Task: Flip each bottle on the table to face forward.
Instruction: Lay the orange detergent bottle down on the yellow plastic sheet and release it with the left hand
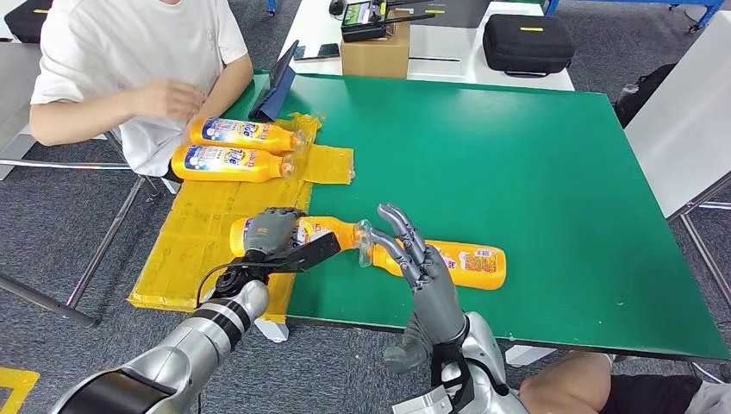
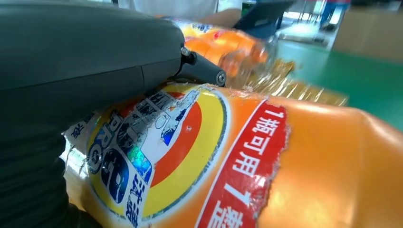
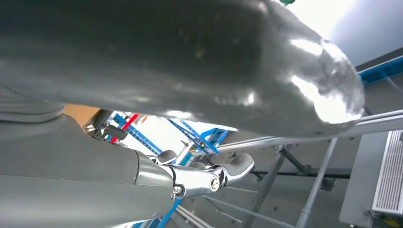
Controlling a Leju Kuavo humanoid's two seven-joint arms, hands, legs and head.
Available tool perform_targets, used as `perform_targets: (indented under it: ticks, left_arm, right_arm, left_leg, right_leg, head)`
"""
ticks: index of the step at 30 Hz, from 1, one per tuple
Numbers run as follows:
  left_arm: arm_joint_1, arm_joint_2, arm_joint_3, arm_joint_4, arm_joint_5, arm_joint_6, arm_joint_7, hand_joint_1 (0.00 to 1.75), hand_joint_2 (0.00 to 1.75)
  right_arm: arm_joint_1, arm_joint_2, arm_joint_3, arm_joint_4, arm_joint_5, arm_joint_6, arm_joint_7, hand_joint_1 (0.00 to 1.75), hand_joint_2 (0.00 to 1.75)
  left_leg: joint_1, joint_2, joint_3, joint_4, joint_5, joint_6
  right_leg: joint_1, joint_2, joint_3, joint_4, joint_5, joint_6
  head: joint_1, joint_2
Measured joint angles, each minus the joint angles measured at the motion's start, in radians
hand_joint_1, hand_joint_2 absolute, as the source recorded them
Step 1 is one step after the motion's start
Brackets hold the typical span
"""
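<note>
left hand [image 1: 274, 235] grips an orange plastic bottle with blue-and-white label [image 1: 332, 233] at the yellow mat's [image 1: 194, 233] edge | right hand [image 1: 422, 263] open, fingers spread, over a second orange bottle [image 1: 470, 266] lying on the green worktop [image 1: 517, 172] | two more orange bottles [image 1: 237, 148] lie beside a person [image 1: 138, 69]

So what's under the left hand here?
The left hand holds an orange bottle above yellow tape. The label's middle is covered by the hand.
</note>
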Motion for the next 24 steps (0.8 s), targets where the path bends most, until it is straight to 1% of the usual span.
perform_targets:
  ticks: [3, 5, 11, 16, 19, 23, 24]
  left_arm:
    - [-0.029, 0.007, -0.023, 0.032, -0.063, -0.068, 0.082, 1.75, 1.75]
    - [-0.049, 0.014, -0.037, 0.051, -0.106, -0.095, 0.127, 1.75, 1.75]
    - [-0.079, 0.022, -0.051, 0.079, -0.143, -0.136, 0.150, 1.75, 1.75]
    - [-0.101, 0.032, -0.052, 0.103, -0.153, -0.174, 0.200, 1.75, 1.75]
    - [-0.113, 0.037, -0.037, 0.113, -0.147, -0.168, 0.222, 1.75, 1.75]
    - [-0.120, 0.044, -0.017, 0.122, -0.168, -0.121, 0.227, 1.75, 1.75]
    - [-0.122, 0.047, -0.015, 0.124, -0.179, -0.118, 0.228, 1.67, 1.75]
  right_arm:
    - [-0.008, 0.000, 0.000, 0.003, -0.004, 0.023, 0.000, 0.00, 0.00]
    - [-0.014, 0.001, -0.001, 0.009, -0.006, 0.039, 0.000, 0.00, 0.00]
    - [-0.017, 0.002, -0.006, 0.028, -0.007, 0.055, 0.000, 0.00, 0.00]
    - [-0.020, 0.003, -0.010, 0.045, -0.026, 0.067, 0.000, 0.00, 0.00]
    - [-0.023, 0.003, -0.009, 0.056, -0.033, 0.072, 0.000, 0.00, 0.00]
    - [-0.024, 0.003, -0.008, 0.069, -0.036, 0.073, 0.000, 0.00, 0.00]
    - [-0.025, 0.003, -0.008, 0.071, -0.037, 0.074, 0.000, 0.00, 0.00]
  left_leg:
    - [0.000, -0.001, 0.000, 0.000, 0.000, 0.000]
    - [0.000, 0.000, 0.002, 0.000, 0.000, 0.000]
    - [0.000, 0.000, 0.004, 0.000, 0.000, 0.000]
    - [0.000, -0.001, 0.003, 0.000, 0.001, -0.001]
    - [0.000, 0.000, 0.003, 0.000, 0.001, -0.001]
    - [0.000, 0.000, 0.003, 0.000, 0.001, -0.001]
    - [0.000, -0.001, 0.003, 0.000, 0.001, -0.001]
  right_leg:
    - [0.000, 0.000, 0.001, 0.000, 0.000, 0.000]
    - [0.000, 0.000, 0.002, 0.000, 0.000, 0.000]
    - [0.000, 0.000, 0.003, 0.000, 0.000, 0.000]
    - [0.000, 0.000, 0.003, 0.001, 0.000, 0.000]
    - [0.000, 0.000, 0.003, 0.001, 0.000, 0.000]
    - [0.000, 0.000, 0.002, 0.001, 0.000, 0.000]
    - [0.000, -0.001, 0.002, 0.001, 0.000, 0.000]
  head:
    - [0.000, 0.000]
    - [0.000, 0.000]
    - [0.000, 0.000]
    - [0.000, 0.000]
    - [0.000, 0.000]
    - [0.000, 0.000]
    - [0.000, 0.000]
